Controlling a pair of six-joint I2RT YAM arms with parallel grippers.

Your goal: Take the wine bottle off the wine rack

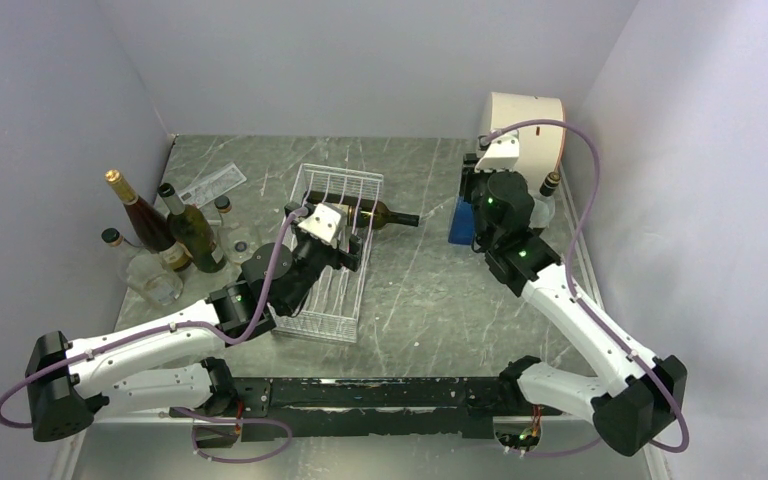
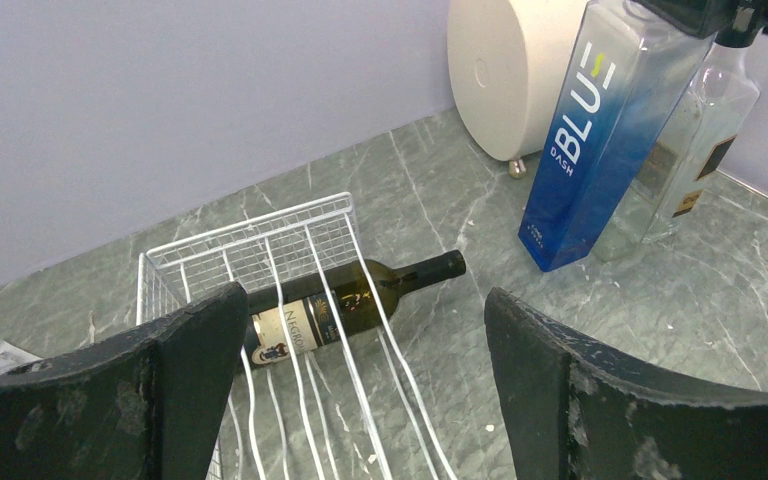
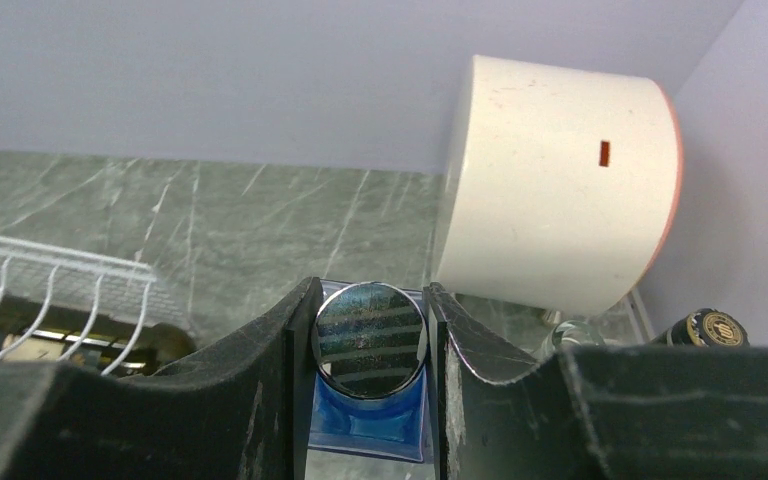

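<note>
The dark green wine bottle point(image 1: 378, 212) lies on its side across the far end of the white wire wine rack point(image 1: 322, 322), its neck poking out past the rack's right side. My left gripper point(image 1: 346, 246) hovers open above the rack, just nearer than the bottle. In the left wrist view the wine bottle point(image 2: 350, 303) lies beyond the left gripper point(image 2: 364, 303), under the wavy wires of the rack point(image 2: 250, 235), with nothing touching the pads. My right gripper point(image 3: 370, 330) is shut on the round cap of an upright blue bottle point(image 3: 368, 425), to the right of the rack.
A cream drum point(image 1: 525, 125) stands at the back right, with a clear bottle point(image 2: 698, 140) beside the blue bottle point(image 2: 585, 140). Several bottles point(image 1: 170, 232) cluster at the left wall. A flat clear packet point(image 1: 212, 185) lies behind them.
</note>
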